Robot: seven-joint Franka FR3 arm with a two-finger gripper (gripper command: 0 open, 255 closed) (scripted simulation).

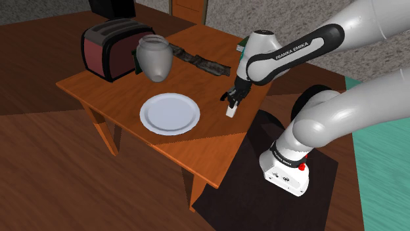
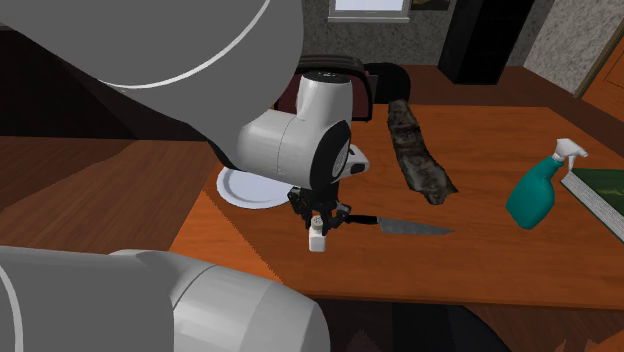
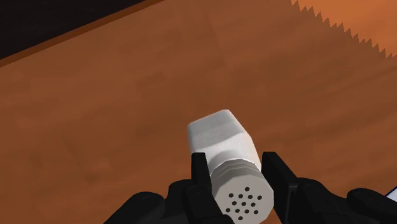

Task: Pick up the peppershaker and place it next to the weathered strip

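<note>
Here the gripper (image 3: 236,170) is closed on the shaker (image 3: 222,143). Its two black fingers (image 3: 200,173) press on opposite sides just under the ribbed cap, and the holed top faces back toward the hand.

In the shoulder view the shaker (image 1: 230,110) hangs below the gripper (image 1: 234,96) over the near part of the table (image 1: 217,154), between the plate (image 1: 169,113) and the table's edge by the stand. Its base seems to sit a little above the wood, but I cannot be sure it is clear.

The strip (image 1: 204,61) lies well apart from it, farther back on the table. In the second exterior view a knife (image 2: 412,228) lies between the shaker (image 2: 318,240) and the strip (image 2: 418,150).

The shaker looks small, stiff and probably light, so a modest squeeze should carry it. Its white sides appear smooth and could slide through the pads if the grip is slack. The hold is high on the body, so the lower end may swing on a quick move. The flat faces below the cap look like the best place to hold it, and keeping it upright should stop anything shaking out of the holes.
</note>
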